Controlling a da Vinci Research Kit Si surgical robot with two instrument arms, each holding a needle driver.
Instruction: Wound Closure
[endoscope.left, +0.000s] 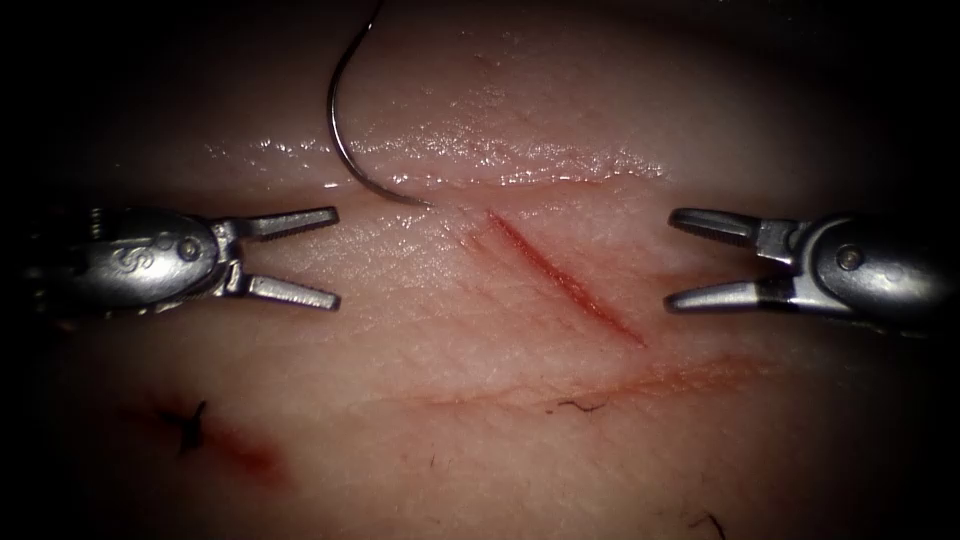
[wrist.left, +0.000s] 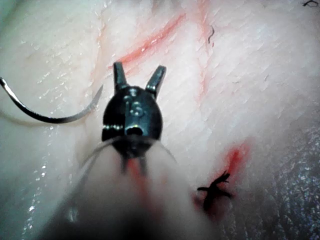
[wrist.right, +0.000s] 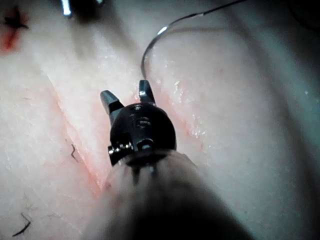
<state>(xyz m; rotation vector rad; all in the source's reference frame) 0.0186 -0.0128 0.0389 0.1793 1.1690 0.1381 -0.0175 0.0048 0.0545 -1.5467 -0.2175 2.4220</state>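
Observation:
The tissue (endoscope.left: 480, 440) carries a short slanted red cut (endoscope.left: 565, 280) at its middle. A curved needle (endoscope.left: 345, 140) lies free on the tissue above and left of the cut, its tip near the cut's upper end; neither tool holds it and I cannot tell whether the tip is in the tissue. The left tool (endoscope.left: 335, 257) hovers left of the cut, open and holding nothing. The right tool (endoscope.left: 672, 260) hovers right of the cut, open and empty too. The needle (wrist.left: 50, 116) lies beside the left tool (wrist.left: 139, 72), and the needle (wrist.right: 150, 47) lies beyond the right tool (wrist.right: 125, 92).
A dark knotted stitch (endoscope.left: 190, 425) with red fluid (endoscope.left: 255, 455) beside it sits at the lower left of the tissue. Small cut ends of thread (endoscope.left: 585, 405) lie below the cut. A faint pink crease (endoscope.left: 600, 385) runs under the cut.

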